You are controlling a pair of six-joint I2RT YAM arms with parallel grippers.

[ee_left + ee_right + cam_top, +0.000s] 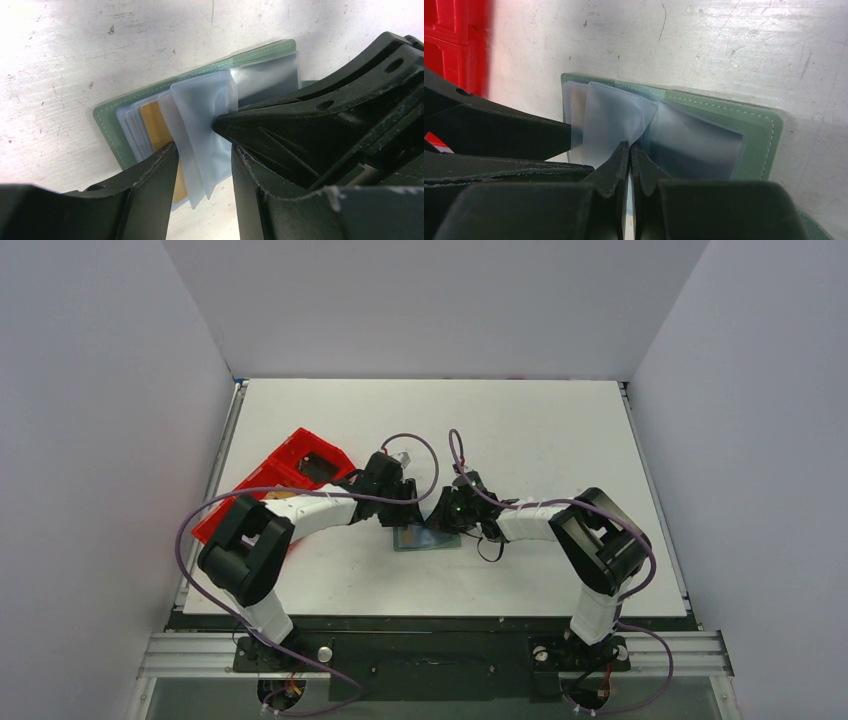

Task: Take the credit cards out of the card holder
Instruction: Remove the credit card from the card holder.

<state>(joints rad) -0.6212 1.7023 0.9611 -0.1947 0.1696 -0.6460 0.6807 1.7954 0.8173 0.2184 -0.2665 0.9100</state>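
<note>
The right pincer (pixel 629 147), jaws pressed together on a clear sleeve (pixel 611 120), holds it up off the card holder (pixel 724 112) lying open on the surface (pixel 724 40), seemingly so the left pincer (pixel 202 155), jaws apart astride the sleeves, can reach the tan-gold credit card (pixel 155 125) tucked inside.

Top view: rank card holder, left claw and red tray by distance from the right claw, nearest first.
1. card holder: directly under the right claw, which is shut on it.
2. left claw: just to the left, over the same holder.
3. red tray: farthest, well off to the left.
</note>
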